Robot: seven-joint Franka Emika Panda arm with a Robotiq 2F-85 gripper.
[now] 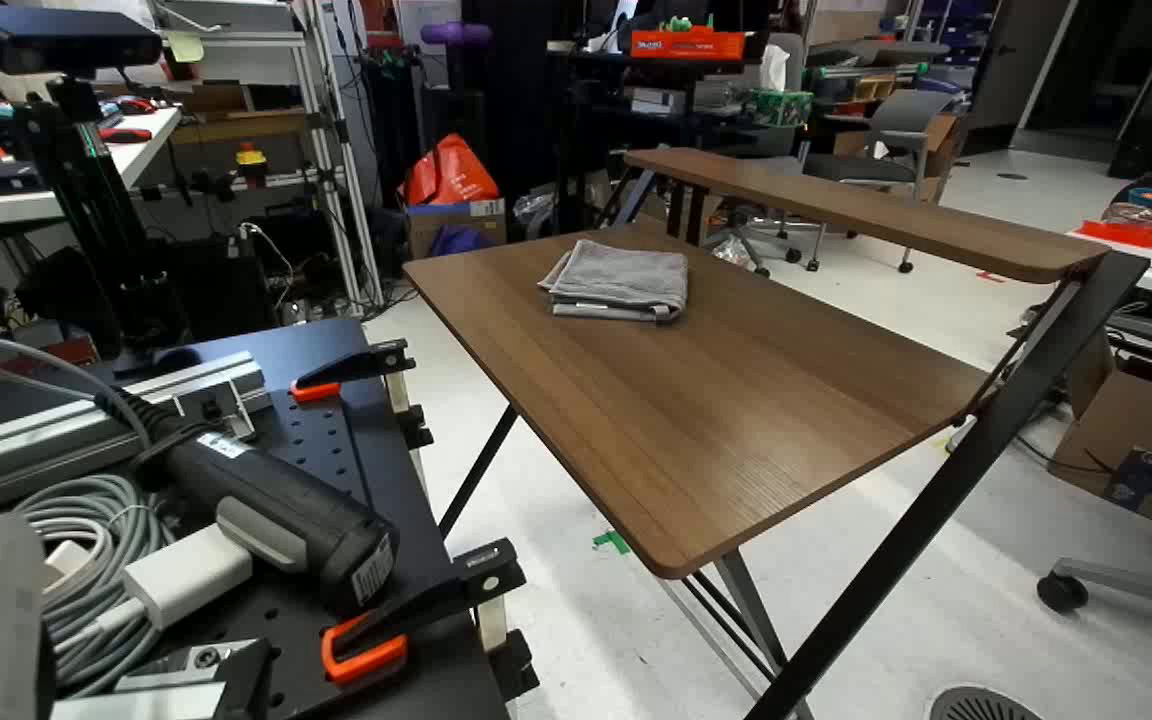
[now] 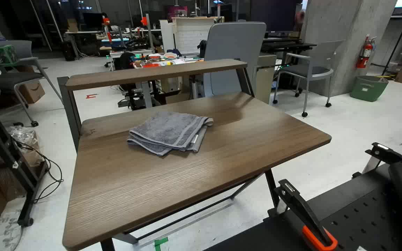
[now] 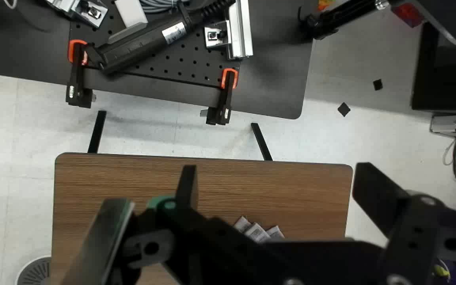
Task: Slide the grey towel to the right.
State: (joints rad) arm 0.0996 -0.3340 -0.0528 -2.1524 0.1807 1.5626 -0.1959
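My wrist view looks down past my claw [image 3: 277, 177] onto the table [image 3: 259, 192] both exterior views overlook aslant.

in the wrist view, gripper [image 3: 277, 180] blurred and cut off from four to seven o'clock, white labels [image 3: 257, 232] illegible, partly hidden behind it, floor drain [image 3: 35, 273] cropped at eight o'clock, in an exterior view, tag [image 2: 194, 138] on the grey towel [image 2: 168, 129] too small to read

Lab: clamps [image 3: 76, 77], coiled cable [image 1: 141, 515]
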